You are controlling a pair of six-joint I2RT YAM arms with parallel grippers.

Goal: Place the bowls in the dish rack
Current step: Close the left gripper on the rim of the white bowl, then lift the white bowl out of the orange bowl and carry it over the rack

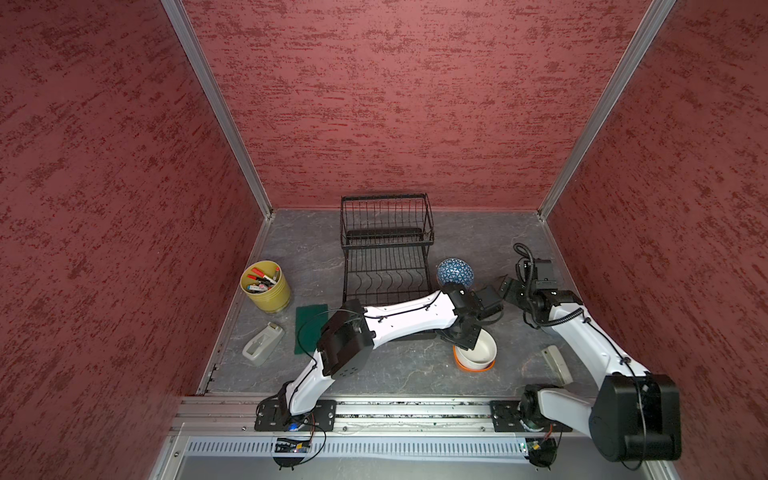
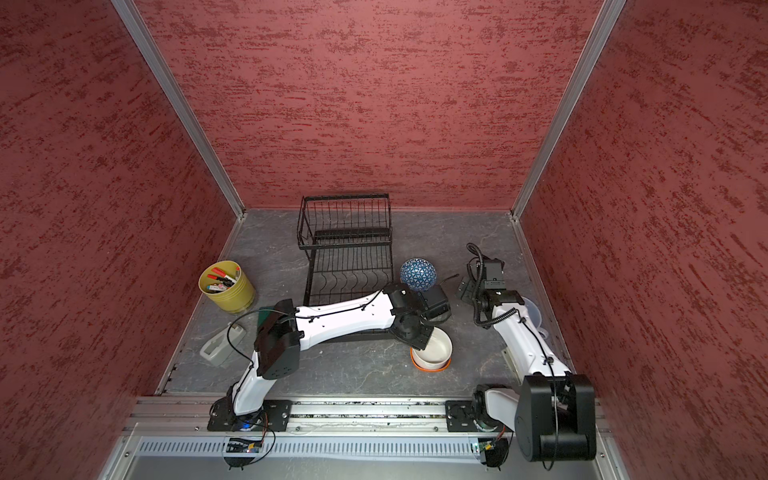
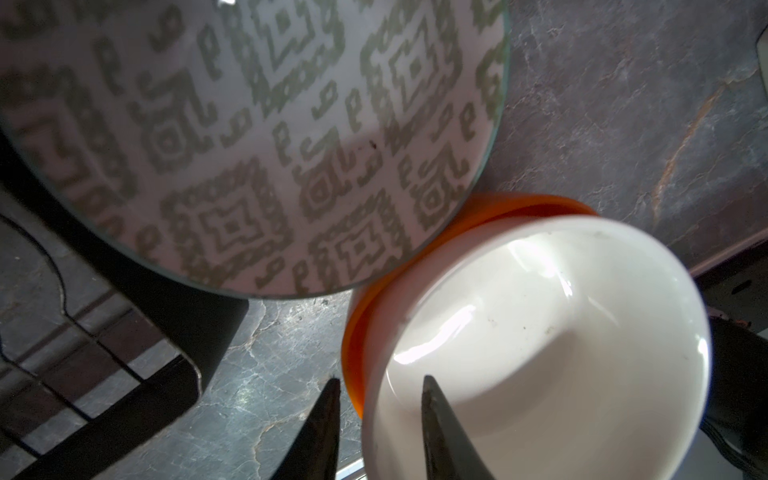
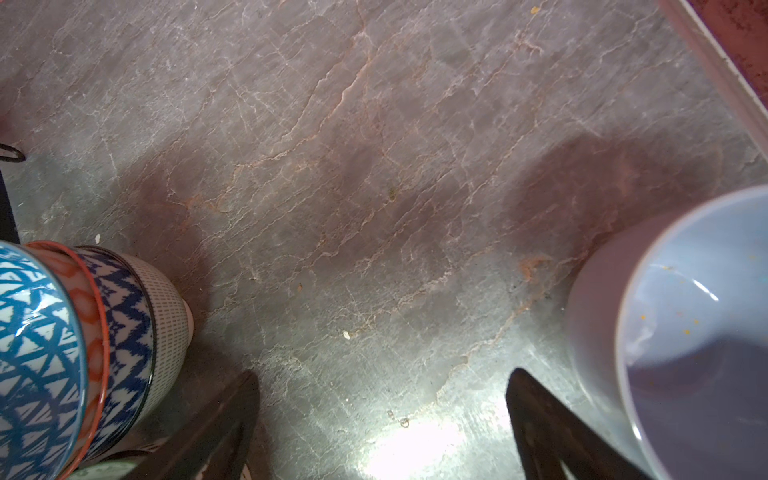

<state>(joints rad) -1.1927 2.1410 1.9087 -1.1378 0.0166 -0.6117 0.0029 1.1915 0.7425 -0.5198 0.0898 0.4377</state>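
The glossy round white bowl (image 3: 540, 353), nested in an orange bowl (image 3: 353, 332) on the veined grey table (image 1: 395, 370) beside the black wire dish rack (image 1: 386, 266), has its rim straddled, unpinched, by the half-spread left end effector (image 3: 380, 380); the right end effector (image 4: 382, 374) gapes wide.

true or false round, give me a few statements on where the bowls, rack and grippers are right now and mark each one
1. The white bowl sits nested in an orange bowl. True.
2. The left gripper has one finger inside the white bowl's rim and one outside. True.
3. The right gripper is clamped on the blue-grey cup. False: it is open over bare table, with the cup beside it.
4. The blue patterned bowl lies in the raised basket of the dish rack. False: it is outside the rack, in a stack beside it.
5. The pot of pens stands right of the rack in both top views. False: left.
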